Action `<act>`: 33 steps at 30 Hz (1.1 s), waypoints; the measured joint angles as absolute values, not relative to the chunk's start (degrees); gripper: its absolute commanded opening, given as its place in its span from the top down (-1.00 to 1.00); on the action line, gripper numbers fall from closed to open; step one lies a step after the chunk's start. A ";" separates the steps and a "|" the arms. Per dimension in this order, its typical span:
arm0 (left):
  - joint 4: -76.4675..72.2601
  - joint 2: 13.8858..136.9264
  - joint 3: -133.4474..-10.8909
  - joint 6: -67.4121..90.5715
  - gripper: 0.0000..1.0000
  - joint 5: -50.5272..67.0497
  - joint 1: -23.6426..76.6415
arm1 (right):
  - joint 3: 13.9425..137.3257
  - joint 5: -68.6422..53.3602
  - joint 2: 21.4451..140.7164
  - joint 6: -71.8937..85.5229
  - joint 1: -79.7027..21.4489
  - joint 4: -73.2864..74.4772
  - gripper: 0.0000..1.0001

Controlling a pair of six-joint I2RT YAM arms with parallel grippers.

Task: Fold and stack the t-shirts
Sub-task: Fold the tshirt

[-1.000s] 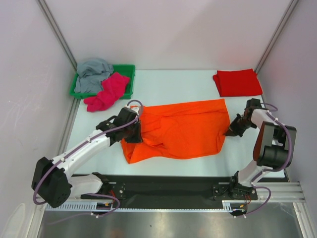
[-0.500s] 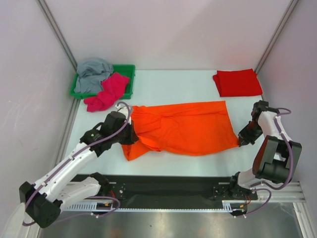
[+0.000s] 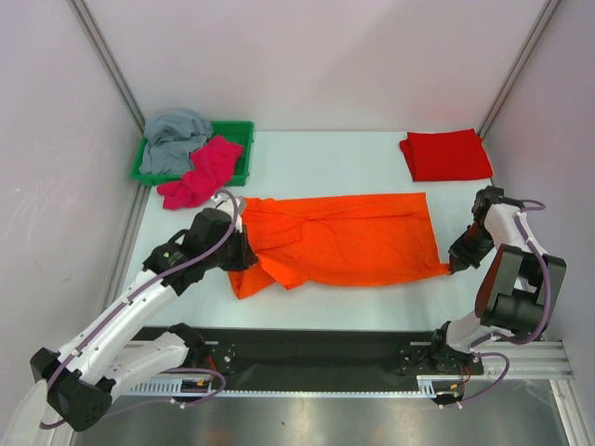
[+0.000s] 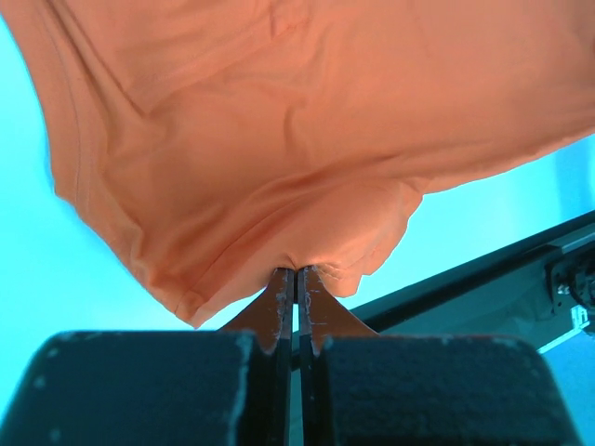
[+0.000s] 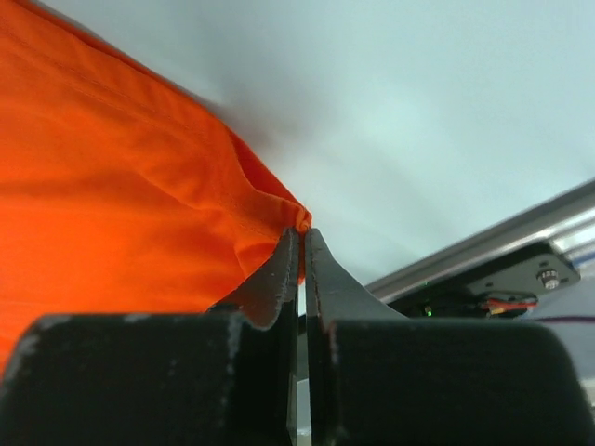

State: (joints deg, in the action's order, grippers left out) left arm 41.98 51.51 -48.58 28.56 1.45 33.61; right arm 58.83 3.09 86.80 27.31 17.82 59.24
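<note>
While the orange t-shirt (image 3: 344,240) lies stretched left to right across the middle of the surface (image 3: 325,158), the left jaws are clenched on a bunch of cloth at its left end, and the right jaws pinch its near right corner. A folded red t-shirt (image 3: 446,154) sits at the far right. At far left, a grey t-shirt (image 3: 175,139) fills the green tray (image 3: 237,130), and a pink t-shirt (image 3: 200,173) hangs over its near rim.
</note>
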 measured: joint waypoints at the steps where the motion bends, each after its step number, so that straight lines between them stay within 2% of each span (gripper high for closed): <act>1: 42.00 52.29 -49.58 28.38 0.99 1.45 33.61 | 59.59 2.63 87.66 26.81 17.63 58.94 1.00; 7: 41.34 59.46 -57.47 26.81 0.99 0.16 33.56 | 67.99 1.43 92.27 24.34 15.64 57.76 1.00; 15: 41.39 78.98 -73.28 22.81 0.99 -1.54 30.98 | 81.69 -0.45 103.68 22.46 13.23 57.12 1.00; 22: 43.29 91.66 -82.96 20.16 0.99 -2.48 26.28 | 87.57 -2.02 112.01 21.76 12.40 57.23 1.00; 33: 43.99 100.12 -91.74 18.94 0.99 -1.93 22.70 | 97.32 -3.01 119.11 20.64 9.93 58.57 1.00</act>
State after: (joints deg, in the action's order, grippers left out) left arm 43.99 100.12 -91.74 18.94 -1.93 22.70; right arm 97.32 -3.01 119.11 20.64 9.93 58.57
